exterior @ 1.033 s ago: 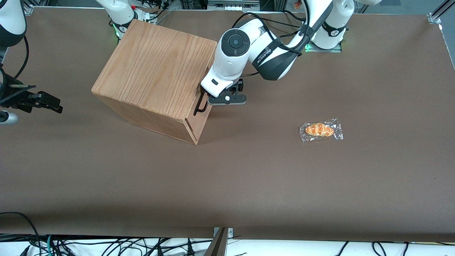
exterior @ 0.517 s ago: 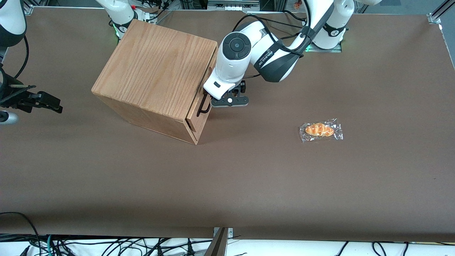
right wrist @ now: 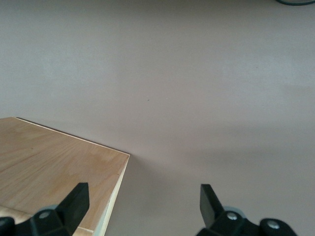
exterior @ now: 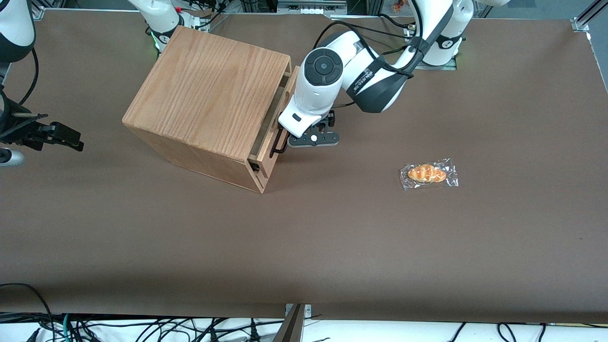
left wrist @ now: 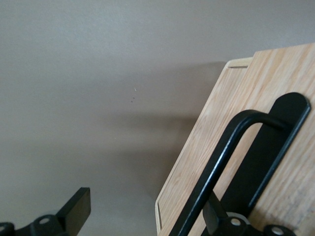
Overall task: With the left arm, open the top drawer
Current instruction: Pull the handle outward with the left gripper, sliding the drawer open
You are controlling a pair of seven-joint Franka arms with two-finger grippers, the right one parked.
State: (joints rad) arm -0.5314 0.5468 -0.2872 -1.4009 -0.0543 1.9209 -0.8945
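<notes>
The pincer [exterior: 285, 140] at the top drawer [exterior: 269, 147] has bare table [exterior: 332, 228] alongside.

top drawer [exterior: 271, 124]: was flush with cabinet [exterior: 209, 97] a second ago, cracked half a second ago, now pulled out farther; narrow slot of pale inside shows between drawer front and cabinet top edge
handle [exterior: 279, 144]: moved with drawer front, away from cabinet face, toward working arm's end of table
gripper [exterior: 290, 137]: shifted same way as handle, also a bit nearer front camera; one finger [left wrist: 216, 216] hooked inside bar in wrist view, other finger [left wrist: 74, 211] wide apart, off the drawer
left arm [exterior: 332, 78]: wrist and round black cap swung away from cabinet, toward its own base; grey banded joint moved along too
</notes>
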